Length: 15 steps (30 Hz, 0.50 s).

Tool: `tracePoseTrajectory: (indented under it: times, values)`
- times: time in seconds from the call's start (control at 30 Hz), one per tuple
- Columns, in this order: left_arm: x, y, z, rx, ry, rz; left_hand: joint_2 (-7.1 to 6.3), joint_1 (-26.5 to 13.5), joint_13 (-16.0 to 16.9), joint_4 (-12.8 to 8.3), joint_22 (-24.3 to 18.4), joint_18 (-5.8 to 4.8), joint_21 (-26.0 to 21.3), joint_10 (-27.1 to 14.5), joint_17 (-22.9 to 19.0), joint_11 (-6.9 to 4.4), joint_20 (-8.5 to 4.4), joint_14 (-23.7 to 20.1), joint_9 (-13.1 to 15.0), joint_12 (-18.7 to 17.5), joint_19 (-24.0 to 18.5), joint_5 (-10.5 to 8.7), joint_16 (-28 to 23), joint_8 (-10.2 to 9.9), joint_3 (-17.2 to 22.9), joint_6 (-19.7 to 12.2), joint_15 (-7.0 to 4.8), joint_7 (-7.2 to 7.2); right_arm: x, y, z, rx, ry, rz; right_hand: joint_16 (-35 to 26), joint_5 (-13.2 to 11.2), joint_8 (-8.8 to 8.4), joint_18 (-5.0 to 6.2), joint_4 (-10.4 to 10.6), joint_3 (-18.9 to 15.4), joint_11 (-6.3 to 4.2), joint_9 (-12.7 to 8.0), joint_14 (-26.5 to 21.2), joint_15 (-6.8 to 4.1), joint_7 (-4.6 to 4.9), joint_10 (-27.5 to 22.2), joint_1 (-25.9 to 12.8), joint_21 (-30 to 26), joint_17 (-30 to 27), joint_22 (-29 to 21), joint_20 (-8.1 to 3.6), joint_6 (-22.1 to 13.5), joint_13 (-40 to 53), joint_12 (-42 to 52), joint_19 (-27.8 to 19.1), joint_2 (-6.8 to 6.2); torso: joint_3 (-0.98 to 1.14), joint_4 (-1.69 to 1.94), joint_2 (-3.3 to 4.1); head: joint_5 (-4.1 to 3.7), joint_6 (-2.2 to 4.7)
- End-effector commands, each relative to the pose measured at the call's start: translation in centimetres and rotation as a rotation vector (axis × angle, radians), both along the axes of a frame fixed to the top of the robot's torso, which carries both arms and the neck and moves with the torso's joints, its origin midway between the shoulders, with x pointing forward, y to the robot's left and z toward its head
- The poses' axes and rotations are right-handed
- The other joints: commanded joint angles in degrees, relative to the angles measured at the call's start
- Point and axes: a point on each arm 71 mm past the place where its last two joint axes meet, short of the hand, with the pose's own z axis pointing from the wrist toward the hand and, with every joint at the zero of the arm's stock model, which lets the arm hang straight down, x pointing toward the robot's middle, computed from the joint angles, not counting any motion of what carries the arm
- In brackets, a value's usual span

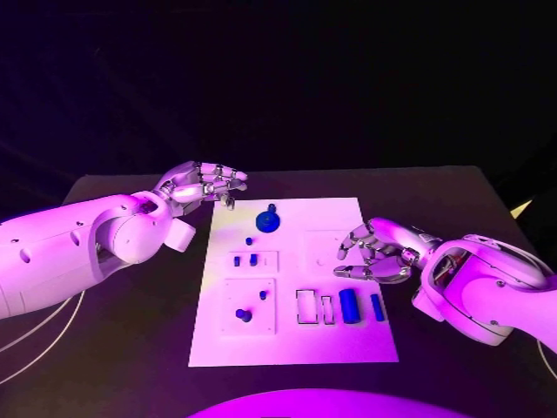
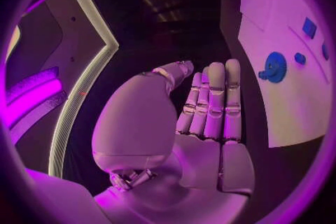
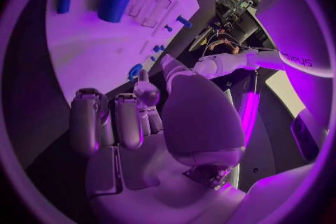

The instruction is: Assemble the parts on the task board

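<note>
The task board (image 1: 298,348), a flat white plate, lies between the two hands on the black table (image 1: 466,187). The left hand (image 1: 204,185) hovers at the board's far left corner, its silver fingers laid straight side by side, grasping nothing. Just beside it on the board sits a round blue knob-like part (image 1: 269,221). The right hand (image 1: 379,252) hangs over the board's right edge, fingers curled loosely and apart, nothing in them. Close to it lie a thick blue cylinder (image 1: 349,306) and a slimmer blue bar (image 1: 377,306), next to two rectangular slots (image 1: 314,306).
</note>
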Motion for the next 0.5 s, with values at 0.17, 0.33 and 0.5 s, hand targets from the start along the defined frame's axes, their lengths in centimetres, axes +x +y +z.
tracePoseTrajectory:
  times: [0.17, 0.33, 0.5]
  values:
    - [-0.1, -0.3, 0.0, -0.008, -0.007, -0.004, 0.33, -0.4, 0.0, 0.6, -0.2, 0.81, -0.5, -0.5, -0.1, 0.01, -0.10, -0.4, 0.0, 0.5, 0.4, -0.13, 0.0, -0.4, -0.4, -0.6, 0.10, -0.07, -1.2, -2.7, -1.9, -0.127, 0.173, -0.097, 3.0, 0.3, 3.40, -1.07, 0.2, -3.9, -0.30, 1.2, 3.6, -0.68, -0.28, 4.2, -3.0, 3.0, 6.3, 13.1, -0.53, -1.1, 12.7, 8.1, 3.7, 1.58, 0.08, -0.66, -0.50, -1.99, -0.31]
    - [-0.2, -0.3, -0.1, -0.009, -0.006, -0.004, 0.30, -0.5, 0.1, 0.7, -0.2, 0.81, -0.5, -0.5, -0.1, 0.01, -0.09, -0.4, 0.0, 0.5, 0.4, -0.13, 0.0, -0.4, -0.5, -0.6, 0.11, -0.08, -1.8, -3.4, -2.9, -0.185, 0.188, -0.137, 3.8, 1.1, 4.62, -1.26, 0.2, -5.1, -0.47, 1.5, 3.9, -0.79, -0.50, 5.9, -3.0, 4.2, 8.1, 13.3, -0.61, -0.8, 16.6, 10.4, 4.0, 2.59, 0.01, -0.45, -0.41, -2.72, -0.16]
    - [-0.2, -0.2, -0.1, -0.012, -0.005, -0.003, 0.30, -0.5, 0.1, 0.7, -0.2, 0.81, -0.5, -0.5, -0.1, 0.01, -0.09, -0.4, 0.0, 0.5, 0.4, -0.13, 0.0, -0.4, -0.5, -0.6, 0.11, -0.08, -2.3, -3.2, -3.9, -0.221, 0.201, -0.149, 4.1, 0.4, 5.22, -1.33, 0.3, -6.5, -0.53, 1.6, 4.0, -0.82, -0.58, 6.1, -3.7, 4.6, 8.7, 13.4, -0.64, -0.8, 17.3, 10.7, 4.1, 2.68, -0.02, -0.41, -0.35, -2.66, -0.31]
